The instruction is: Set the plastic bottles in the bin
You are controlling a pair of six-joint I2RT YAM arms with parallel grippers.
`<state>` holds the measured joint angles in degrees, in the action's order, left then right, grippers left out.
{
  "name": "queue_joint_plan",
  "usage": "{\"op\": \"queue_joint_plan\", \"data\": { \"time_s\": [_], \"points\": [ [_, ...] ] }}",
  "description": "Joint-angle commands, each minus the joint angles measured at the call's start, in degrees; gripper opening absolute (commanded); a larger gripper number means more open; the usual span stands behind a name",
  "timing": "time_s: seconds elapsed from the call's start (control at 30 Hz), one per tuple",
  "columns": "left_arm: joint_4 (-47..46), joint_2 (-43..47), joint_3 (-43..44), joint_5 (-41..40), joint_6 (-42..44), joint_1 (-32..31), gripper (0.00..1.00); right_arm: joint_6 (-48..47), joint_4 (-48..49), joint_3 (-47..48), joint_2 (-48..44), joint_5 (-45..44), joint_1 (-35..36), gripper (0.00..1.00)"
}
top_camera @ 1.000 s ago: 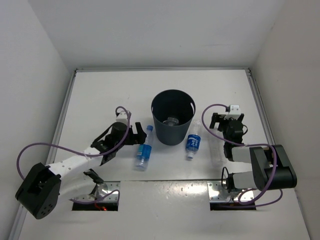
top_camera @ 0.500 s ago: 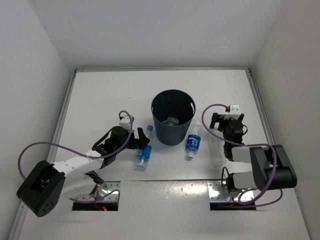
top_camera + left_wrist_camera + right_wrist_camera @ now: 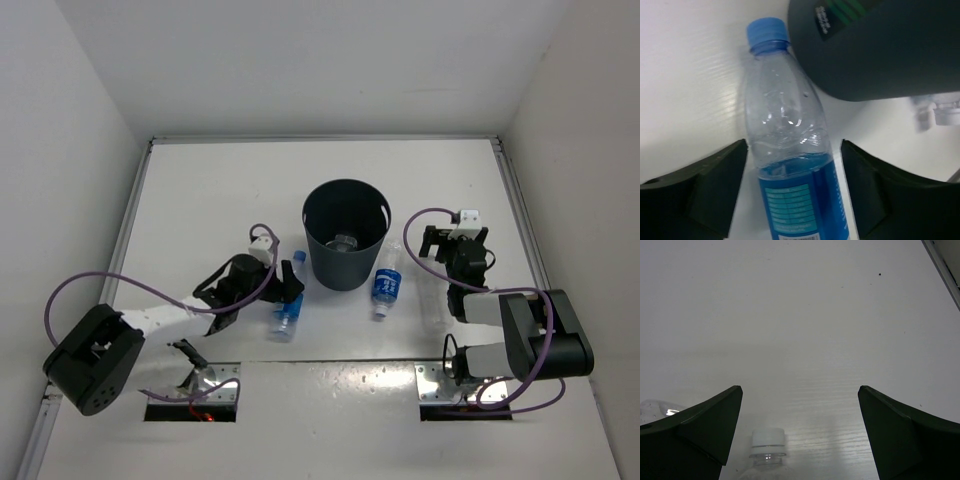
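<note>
Our left claw (image 3: 793, 150) straddles the blue-capped bottle (image 3: 785, 115) lying on the worktop (image 3: 685, 75) beside the bin (image 3: 880, 45), jaws not quite pinching. We should squeeze its label (image 3: 800, 200) squarely (likely firmest there). Our right claw (image 3: 799, 390) gapes wide.

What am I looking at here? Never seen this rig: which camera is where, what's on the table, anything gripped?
Two robot arms are bolted at the near edge of a white table. The wide picture is from a fixed camera above and behind them. The other two are from a camera on each wrist, looking out between that arm's dark fingers.

Mid-table stands a round dark grey plastic bin with one clear bottle inside. Left of it lies a clear plastic bottle with blue cap and blue label. The left gripper straddles it, jaws open with a gap on one side, so it is not gripped yet. A second blue-labelled bottle lies right of the bin. The right gripper is open and empty; a clear white-capped bottle shows at the bottom of its view.
</note>
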<state>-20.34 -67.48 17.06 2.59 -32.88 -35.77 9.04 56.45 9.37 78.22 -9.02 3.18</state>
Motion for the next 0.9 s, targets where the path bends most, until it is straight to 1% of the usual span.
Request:
{"op": "queue_joint_plan", "data": {
  "time_s": [0.0, 0.07, 0.17, 0.2, 0.3, 0.33, 0.43, 0.47, 0.53, 0.6, 0.67, 0.7, 0.73, 0.77, 0.83, 0.87],
  "points": [
    [-4.27, -1.42, 0.87, 2.51, 1.76, -1.41, 0.78, 0.28, 2.18, 1.44, 0.1, -0.65, 0.07, 1.0],
    [-4.8, -2.03, 1.4, 3.82, 2.56, -2.02, 0.74, 0.28, 2.18, 1.44, 0.1, -0.65, 0.07, 1.0],
    [-3.93, -2.04, 2.71, 3.83, 4.23, -2.02, 0.63, 0.28, 2.18, 1.44, 0.1, -0.65, 0.07, 1.0],
    [-3.4, -2.04, 3.33, 3.22, 5.36, -2.02, 0.57, 0.28, 2.18, 1.44, 0.1, -0.65, 0.07, 1.0],
    [-0.41, -2.04, 4.64, 1.45, 7.21, -2.02, 0.52, 0.28, 2.18, 1.44, 0.1, -0.65, 0.07, 1.0],
    [1.34, -1.43, 4.65, -0.03, 8.35, -1.5, 0.45, 0.28, 2.18, 1.44, 0.1, -0.65, 0.07, 1.0],
    [5.12, 0.33, 7.89, -4.06, 10.72, 0.08, 0.37, 0.28, 2.18, 1.44, 0.1, -0.65, 0.07, 1.0],
    [6.0, 0.86, 8.86, -5.22, 11.34, 0.69, 0.37, 0.28, 2.18, 1.44, 0.1, -0.65, 0.07, 1.0],
    [7.67, 1.57, 12.45, -7.24, 12.4, 1.22, 0.3, 0.28, 2.18, 1.44, 0.1, -0.65, 0.07, 1.0],
    [8.82, 2.09, 14.92, -9.96, 12.93, 1.76, 0.29, 0.28, 2.18, 1.44, 0.1, -0.65, 0.07, 1.0],
    [10.84, 2.09, 18.7, -13.39, 12.93, 2.28, 0.23, 0.28, 2.18, 1.44, 0.1, -0.65, 0.07, 1.0],
    [10.85, 2.09, 19.93, -15.14, 12.93, 2.28, 0.22, 0.28, 2.18, 1.44, 0.1, -0.65, 0.07, 1.0],
    [11.54, 2.09, 20.99, -16.99, 12.93, 2.28, 0.22, 0.28, 2.18, 1.44, 0.1, -0.65, 0.07, 1.0],
    [11.55, 2.61, 23.09, -20.48, 12.93, 2.89, 0.22, 0.28, 2.18, 1.44, 0.1, -0.65, 0.07, 1.0],
    [11.55, 2.62, 25.56, -23.32, 12.93, 3.59, 0.22, 0.28, 2.18, 1.44, 0.1, -0.65, 0.07, 1.0],
    [10.85, 2.62, 28.44, -24.9, 13.63, 4.12, 0.2, 0.28, 2.18, 1.44, 0.1, -0.65, 0.07, 1.0]
  ]
}}
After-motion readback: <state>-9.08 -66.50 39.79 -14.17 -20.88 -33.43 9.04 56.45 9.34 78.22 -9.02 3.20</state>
